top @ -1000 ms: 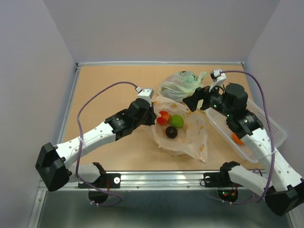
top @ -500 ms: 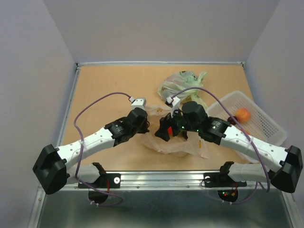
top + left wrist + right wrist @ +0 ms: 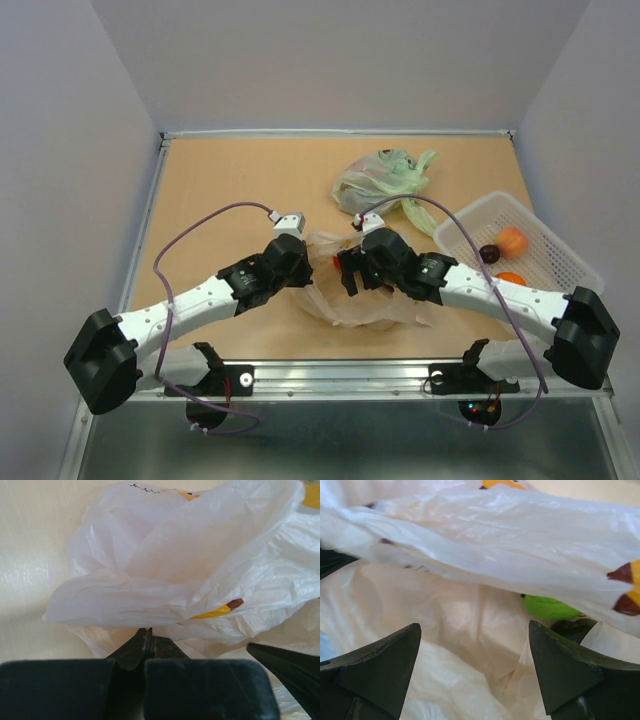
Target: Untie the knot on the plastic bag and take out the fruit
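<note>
The left pincer [image 3: 308,268] pinches a fold at the mouth of the plastic bag [image 3: 385,308]. The right pincer [image 3: 348,276], spread, should slide under the upper film and close on the green fruit [image 3: 551,607], not plastic. The bag lies at lower centre on the desk [image 3: 230,190], its long axis apparently running upper left to lower right, mouth toward the upper left.
</note>
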Available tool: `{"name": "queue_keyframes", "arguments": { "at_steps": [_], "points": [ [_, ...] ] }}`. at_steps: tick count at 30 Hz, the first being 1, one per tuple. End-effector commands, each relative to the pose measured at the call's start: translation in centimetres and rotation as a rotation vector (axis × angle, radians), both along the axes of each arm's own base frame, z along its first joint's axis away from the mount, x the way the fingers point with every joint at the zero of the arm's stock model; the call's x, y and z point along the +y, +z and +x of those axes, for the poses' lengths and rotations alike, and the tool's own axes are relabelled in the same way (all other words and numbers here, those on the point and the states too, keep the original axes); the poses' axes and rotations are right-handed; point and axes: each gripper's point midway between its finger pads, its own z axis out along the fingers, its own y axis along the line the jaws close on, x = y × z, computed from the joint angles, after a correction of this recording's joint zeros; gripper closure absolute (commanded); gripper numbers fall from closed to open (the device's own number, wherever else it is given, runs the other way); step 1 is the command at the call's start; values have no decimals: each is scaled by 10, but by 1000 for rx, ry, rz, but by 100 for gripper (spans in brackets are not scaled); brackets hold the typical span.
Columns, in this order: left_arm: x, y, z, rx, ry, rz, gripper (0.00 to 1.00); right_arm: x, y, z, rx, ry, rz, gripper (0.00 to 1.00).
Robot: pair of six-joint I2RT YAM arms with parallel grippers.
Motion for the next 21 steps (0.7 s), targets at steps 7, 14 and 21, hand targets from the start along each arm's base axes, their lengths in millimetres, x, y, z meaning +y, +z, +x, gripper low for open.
{"name": "queue_keyframes", "arguments": {
  "at_steps": [7,14,21],
  "points": [
    [-8,23,11,-57,13,-53,100,19,9,62,-170,-229,57,2],
    [-19,39,17,-83,-25,-60,100,35,3,83,-235,-274,122,2],
    [-20,37,16,-77,-33,-54,100,30,-21,94,-253,-324,68,2]
  ]
}}
